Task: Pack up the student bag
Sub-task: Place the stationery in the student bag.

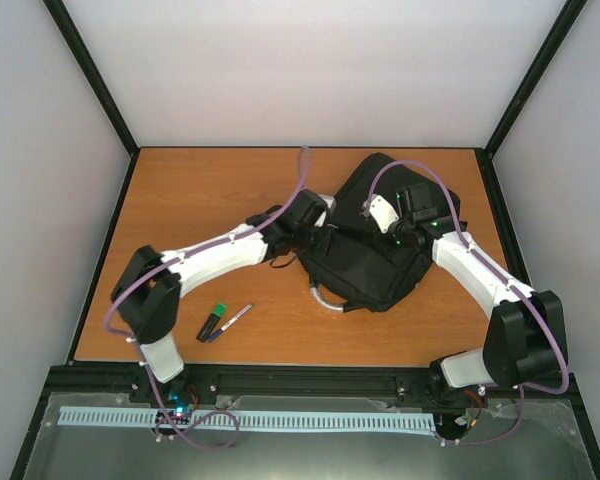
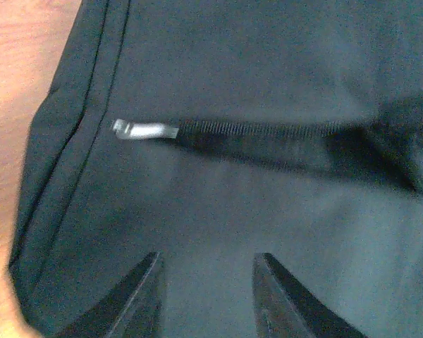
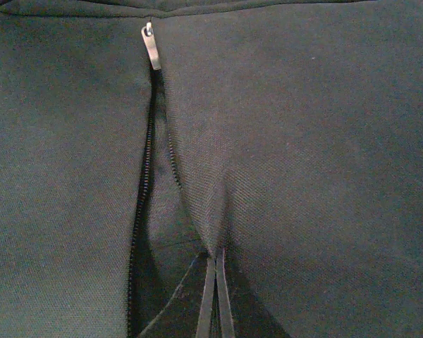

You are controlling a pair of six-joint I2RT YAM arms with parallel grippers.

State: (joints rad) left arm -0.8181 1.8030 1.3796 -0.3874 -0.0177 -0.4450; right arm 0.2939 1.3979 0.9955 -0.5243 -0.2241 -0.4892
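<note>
**Station status: student bag on tabletop, both arms at the bag**

**Top external view**
- The student bag [image 1: 365, 265] lies flat on the right half of the wooden tabletop [image 1: 200, 200]. Its grey loop handle [image 1: 326, 298] curls out at the near edge.
- The left arm reaches across from its base to the bag's left edge, and the left gripper [image 1: 315, 228] sits over that edge.
- The right arm bends in from the right, with the right gripper [image 1: 398, 234] over the upper right part of the bag.
- From this height, neither gripper's finger spacing can be read.
- A green-capped highlighter [image 1: 212, 321] and a pen [image 1: 236, 318] lie side by side on the tabletop near the left arm, well apart from the bag.

**Left wrist view**
- The left gripper [image 2: 208, 257] is spread. Its two dark fingers [image 2: 137, 299] stand apart with nothing between them.
- Black bag fabric fills the view beyond the fingertips. Whether the tips touch it cannot be told.
- A silver zipper pull [image 2: 145, 130] lies beyond the fingers, at the left end of a zipper [image 2: 268, 130] that gapes open to the right.
- A strip of tabletop [image 2: 14, 91] shows at the left.
- The picture is slightly blurred.

**Right wrist view**
- The right gripper [image 3: 215, 259] is pressed together, its fingers [image 3: 209, 296] meeting along a thin line.
- A ridge of bag fabric gathers into the tips and appears to be pinched there.
- The open zipper [image 3: 139, 211] runs just left of the gripper. Its pull tab [image 3: 152, 48] is at the far end, near the bag's seam.
</note>
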